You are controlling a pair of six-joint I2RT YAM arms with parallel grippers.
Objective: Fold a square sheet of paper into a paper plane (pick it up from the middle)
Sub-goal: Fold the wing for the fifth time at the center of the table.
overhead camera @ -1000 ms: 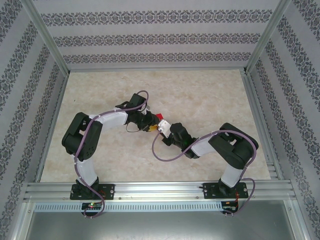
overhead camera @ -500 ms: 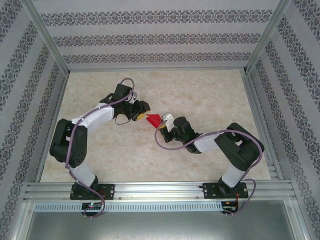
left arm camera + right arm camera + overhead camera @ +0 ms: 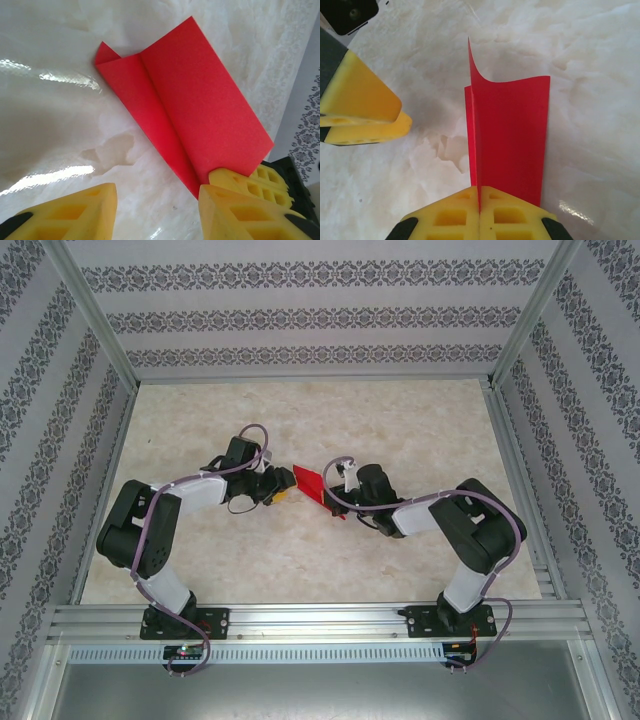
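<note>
Left wrist: creased red paper plane (image 3: 190,100)

One camera looks down from high behind me over the table (image 3: 420,420), while my two wrist cameras face each other closely across the same red paper (image 3: 200,115)

Red folded paper sheet (image 3: 200,115): matt, smooth. Cream marble-print table cover (image 3: 50,115): glossy, wrinkled. Yellow honeycomb fingers (image 3: 70,212): matt plastic.

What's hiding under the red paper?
The pale marbled table spreads beneath the red paper, whose end the right gripper pinches in shut jaws. The patch straight under the folded paper is covered, so what lies there cannot be seen.
</note>
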